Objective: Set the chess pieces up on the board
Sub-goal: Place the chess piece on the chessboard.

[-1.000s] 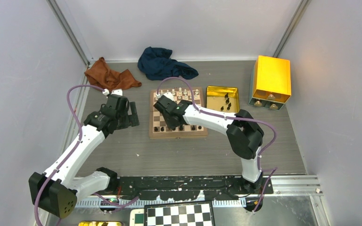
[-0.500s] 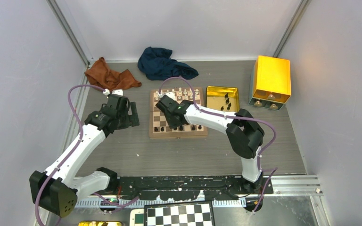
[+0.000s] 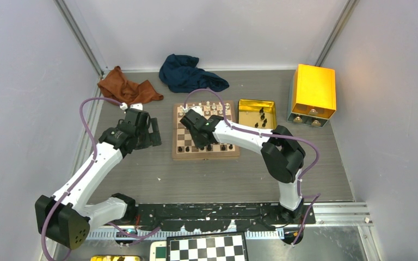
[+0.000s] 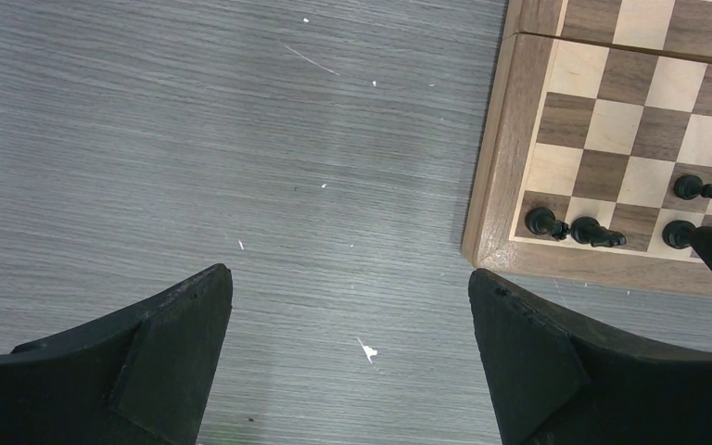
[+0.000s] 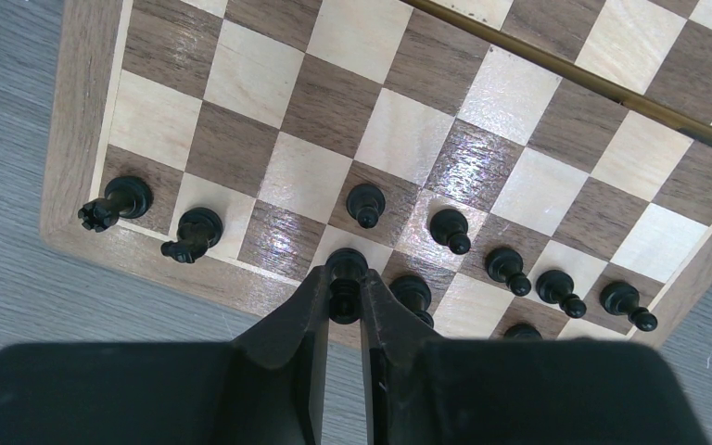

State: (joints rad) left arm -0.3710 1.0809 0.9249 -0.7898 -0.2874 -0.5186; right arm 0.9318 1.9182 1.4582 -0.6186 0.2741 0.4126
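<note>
The wooden board [image 3: 205, 156] lies mid-table. Black chess pieces stand along its near rows: a rook [image 5: 130, 197], a knight [image 5: 195, 230] and pawns [image 5: 365, 202] [image 5: 450, 227]. My right gripper [image 5: 345, 283] is shut on a black chess piece [image 5: 345, 267], holding it upright over a light square of the nearest row; from above the gripper [image 3: 198, 142] sits over the board's near left part. My left gripper [image 4: 350, 278] is open and holds nothing, above bare table just left of the board's near corner [image 4: 491, 167]; from above it [image 3: 153, 133] is beside the board's left rim.
White pieces [image 3: 207, 109] fill the board's far rows. A gold tin tray [image 3: 241, 113] right of the board holds several black pieces [image 3: 261, 115]. A gold box [image 3: 314, 92] stands far right. Brown cloth [image 3: 128, 87] and blue cloth [image 3: 188, 73] lie at the back. A black-and-white board [image 3: 207, 247] sits by the bases.
My right gripper has stayed almost still over the board's near rows, still holding the black piece. The left arm has barely moved.
</note>
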